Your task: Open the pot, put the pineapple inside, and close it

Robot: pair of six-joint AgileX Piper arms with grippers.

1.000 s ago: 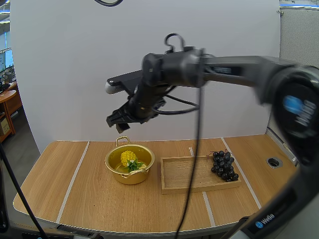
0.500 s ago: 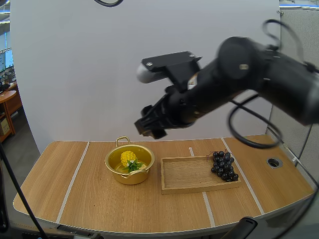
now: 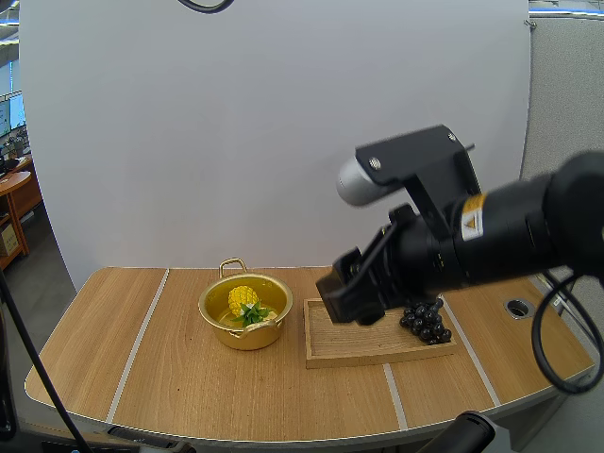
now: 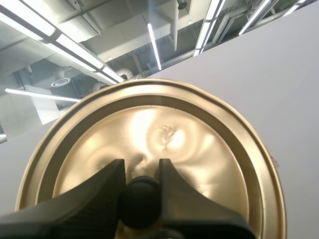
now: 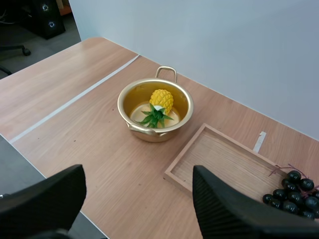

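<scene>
Gold pot on the wooden worktop, left of centre and nearer the back edge than the front. It stands open. Pineapple lies inside on the pot floor, yellow body toward the back edge, green leaves toward the front.

Wooden tray just beside the pot on its right, a narrow gap between them. Bunch of dark grapes at the tray's right end, by its back rim.

Left gripper: fingers clamped one each side on the black knob of the gold lid, which is held aloft.

Right gripper: fingers well apart with nothing between them, raised above the worktop. The high view shows it in front of the tray's left end.
</scene>
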